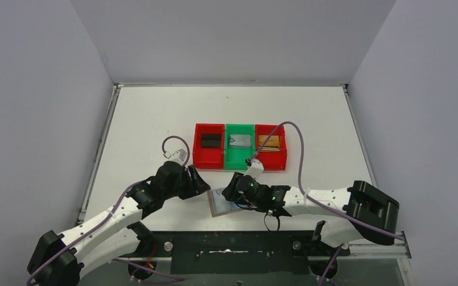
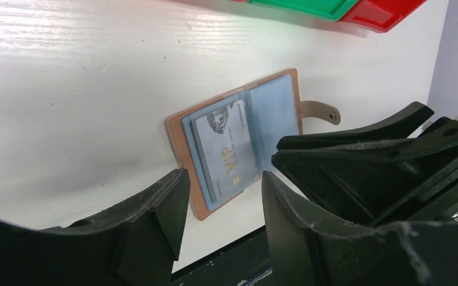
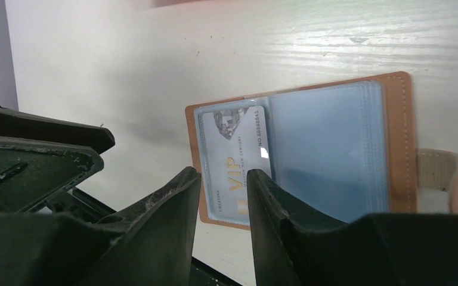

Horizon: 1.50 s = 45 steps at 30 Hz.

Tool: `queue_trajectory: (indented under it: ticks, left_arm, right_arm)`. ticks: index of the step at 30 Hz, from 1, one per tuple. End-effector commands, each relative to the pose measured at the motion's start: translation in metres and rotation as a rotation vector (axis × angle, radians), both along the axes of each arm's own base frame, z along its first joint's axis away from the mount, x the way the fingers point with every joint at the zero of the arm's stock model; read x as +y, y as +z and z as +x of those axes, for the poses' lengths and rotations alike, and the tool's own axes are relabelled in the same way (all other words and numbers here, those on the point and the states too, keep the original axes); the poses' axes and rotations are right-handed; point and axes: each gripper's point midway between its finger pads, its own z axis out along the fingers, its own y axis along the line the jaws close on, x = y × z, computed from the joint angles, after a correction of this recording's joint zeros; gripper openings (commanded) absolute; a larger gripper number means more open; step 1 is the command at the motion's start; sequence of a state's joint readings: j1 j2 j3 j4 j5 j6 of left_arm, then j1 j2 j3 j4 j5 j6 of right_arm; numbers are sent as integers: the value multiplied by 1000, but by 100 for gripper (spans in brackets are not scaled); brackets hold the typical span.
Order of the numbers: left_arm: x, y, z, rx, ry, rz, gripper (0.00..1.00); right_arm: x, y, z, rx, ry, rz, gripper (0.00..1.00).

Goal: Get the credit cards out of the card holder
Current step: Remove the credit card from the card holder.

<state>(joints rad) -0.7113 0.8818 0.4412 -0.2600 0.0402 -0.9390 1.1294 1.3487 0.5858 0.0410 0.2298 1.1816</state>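
1. The card holder lay open and flat on the table, with a white card still tucked in one of its slots.
2. The left gripper hovered just beside the holder's left edge, fingers moderately apart, nothing in them.
3. The right gripper hung at the holder's right side, fingers only narrowly apart, empty too.
4. Behind the holder: a black card in the left red bin, a silver card in the green bin, and a gold card in the right red bin.
5. My guess: three out, one to go.
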Motion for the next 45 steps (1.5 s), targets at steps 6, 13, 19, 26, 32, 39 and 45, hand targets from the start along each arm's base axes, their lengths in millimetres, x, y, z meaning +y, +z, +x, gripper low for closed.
queue_trajectory:
  ticks: [6, 13, 19, 26, 32, 39, 45]
  left_arm:
    - [-13, 8, 2, 10, -15, -81, 49]
    - [-23, 6, -3, 28, -74, -105, 46]
    - [-32, 2, -6, 48, -126, -117, 45]
    - [-38, -7, -9, 82, -168, -116, 45]
    - [-42, -15, -10, 106, -199, -95, 44]
    - [-48, -29, -13, 140, -235, -54, 36]
    - [-53, -31, -9, 128, -247, -22, 32]
  right_arm:
    - [26, -3, 1, 38, 59, 16, 36]
    - [10, -24, 1, 87, -4, -20, 34]
    - [2, -33, 1, 113, -29, -66, 32]
    - [-4, -37, 3, 115, -51, -121, 32]
    - [0, -38, 0, 130, -34, -108, 27]
    - [4, -35, -1, 134, -38, -36, 23]
    - [2, -37, -1, 156, -53, 14, 22]
